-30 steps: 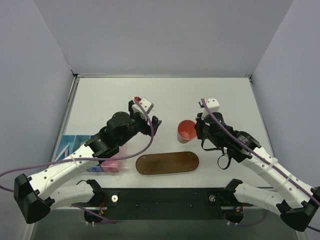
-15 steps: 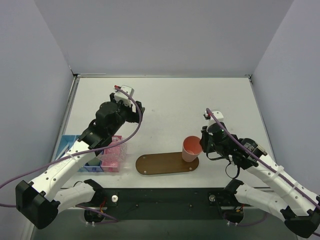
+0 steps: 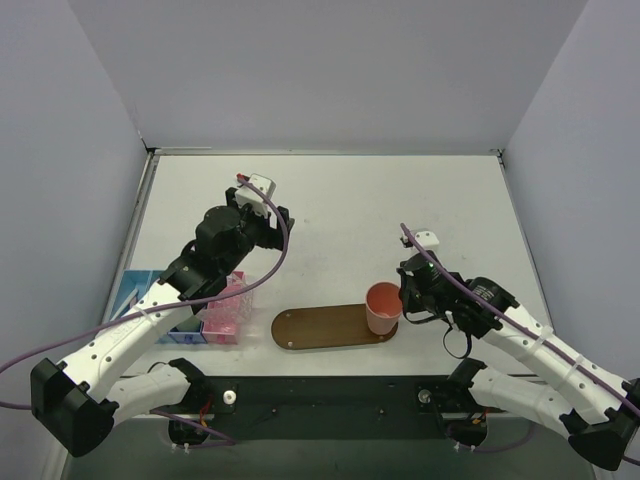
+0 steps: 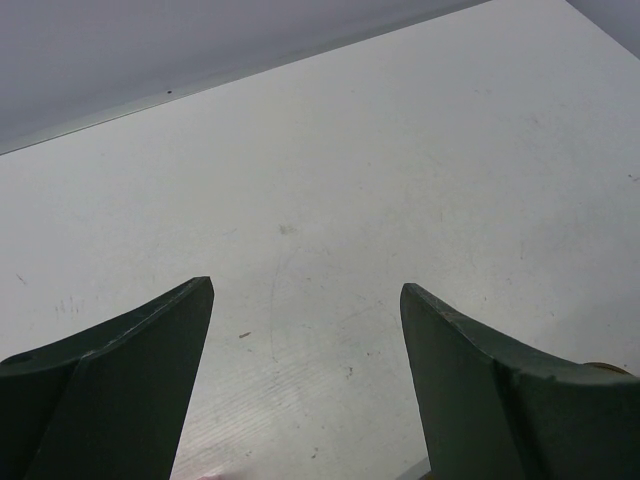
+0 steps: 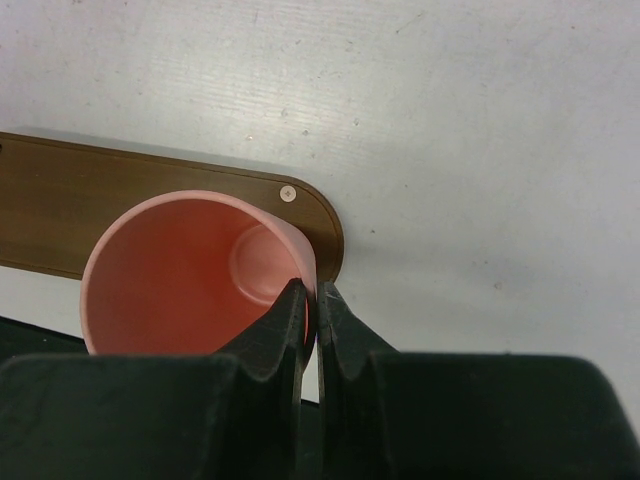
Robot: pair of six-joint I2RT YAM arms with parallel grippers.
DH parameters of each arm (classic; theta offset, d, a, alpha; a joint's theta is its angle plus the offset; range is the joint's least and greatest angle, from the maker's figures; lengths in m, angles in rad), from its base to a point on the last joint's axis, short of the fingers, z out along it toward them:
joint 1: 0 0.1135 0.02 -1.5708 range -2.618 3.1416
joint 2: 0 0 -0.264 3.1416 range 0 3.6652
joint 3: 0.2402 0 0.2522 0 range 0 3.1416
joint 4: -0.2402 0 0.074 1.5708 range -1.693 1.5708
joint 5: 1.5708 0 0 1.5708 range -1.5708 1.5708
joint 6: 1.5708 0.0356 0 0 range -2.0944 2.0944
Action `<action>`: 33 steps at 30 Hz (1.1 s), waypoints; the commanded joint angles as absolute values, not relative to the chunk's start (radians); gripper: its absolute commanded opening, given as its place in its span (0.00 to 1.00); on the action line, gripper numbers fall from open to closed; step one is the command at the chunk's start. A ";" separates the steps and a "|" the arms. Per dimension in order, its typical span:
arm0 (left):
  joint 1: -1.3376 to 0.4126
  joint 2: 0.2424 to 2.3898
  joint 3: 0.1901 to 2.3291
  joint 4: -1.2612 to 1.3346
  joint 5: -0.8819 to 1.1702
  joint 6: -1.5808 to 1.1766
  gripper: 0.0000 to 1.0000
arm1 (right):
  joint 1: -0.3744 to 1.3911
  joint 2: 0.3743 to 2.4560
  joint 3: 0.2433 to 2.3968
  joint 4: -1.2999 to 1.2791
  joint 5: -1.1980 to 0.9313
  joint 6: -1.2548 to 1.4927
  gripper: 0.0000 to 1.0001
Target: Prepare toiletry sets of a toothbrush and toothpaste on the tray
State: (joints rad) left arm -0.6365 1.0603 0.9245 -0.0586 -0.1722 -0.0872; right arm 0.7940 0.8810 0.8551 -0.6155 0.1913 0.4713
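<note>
- Right gripper (image 5: 312,295): jaws closed, pinching the rim of a pink cup (image 5: 170,270), one finger inside the wall and one outside.
- Cup: upright, mouth up, nothing inside; it sits over the right end of the tray (image 3: 320,327). Whether its base touches the wood, I cannot tell.
- Tray: brown oval board, flat on the table (image 3: 340,200) near the front edge, between the two arm bases, long axis running left to right. A small screw head shows at its rounded right end, just beside the cup.
- Left gripper (image 4: 305,290): jaws spread wide, nothing between them, only bare white table surface below.
- Left arm reaches over the left half of the table, well apart from the tray.
- Pink bin (image 3: 228,305): near the left arm, left of the tray; contents too small to tell.
- Blue bin (image 3: 140,290): just left of the pink one, partly hidden by the arm.
</note>
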 commanded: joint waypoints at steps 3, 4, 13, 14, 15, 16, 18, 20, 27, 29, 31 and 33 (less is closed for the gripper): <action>-0.647 1.049 0.963 -0.041 -0.181 -0.069 0.86 | 0.802 0.885 0.822 -0.588 0.245 0.477 0.00; -0.649 1.051 0.965 -0.041 -0.181 -0.068 0.86 | 0.804 0.890 0.819 -0.581 0.247 0.476 0.00; -0.652 1.052 0.963 -0.041 -0.184 -0.063 0.86 | 0.808 0.900 0.799 -0.568 0.255 0.469 0.00; -0.652 1.054 0.965 -0.041 -0.184 -0.061 0.86 | 0.808 0.900 0.799 -0.568 0.255 0.468 0.00; -0.652 1.055 0.965 -0.041 -0.184 -0.061 0.86 | 0.807 0.900 0.796 -0.568 0.253 0.469 0.00; -0.652 1.055 0.963 -0.043 -0.184 -0.061 0.86 | 0.807 0.900 0.793 -0.569 0.253 0.471 0.00; -0.652 1.055 0.965 -0.043 -0.184 -0.061 0.86 | 0.807 0.897 0.788 -0.568 0.256 0.472 0.00; -0.652 1.057 0.965 -0.044 -0.184 -0.061 0.86 | 0.807 0.896 0.782 -0.568 0.259 0.472 0.00; -0.652 1.057 0.965 -0.043 -0.184 -0.060 0.86 | 0.808 0.890 0.781 -0.574 0.262 0.471 0.00; -0.653 1.055 0.965 -0.043 -0.184 -0.060 0.86 | 0.808 0.887 0.784 -0.578 0.264 0.468 0.00; -0.652 1.055 0.963 -0.043 -0.184 -0.060 0.86 | 0.810 0.885 0.787 -0.584 0.265 0.468 0.00; -0.653 1.055 0.965 -0.043 -0.184 -0.058 0.86 | 0.810 0.884 0.790 -0.588 0.259 0.466 0.00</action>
State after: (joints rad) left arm -0.6476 1.0607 0.9245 -0.0589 -0.1764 -0.0669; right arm 0.8001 0.8936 0.7925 -0.5598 0.2317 0.4706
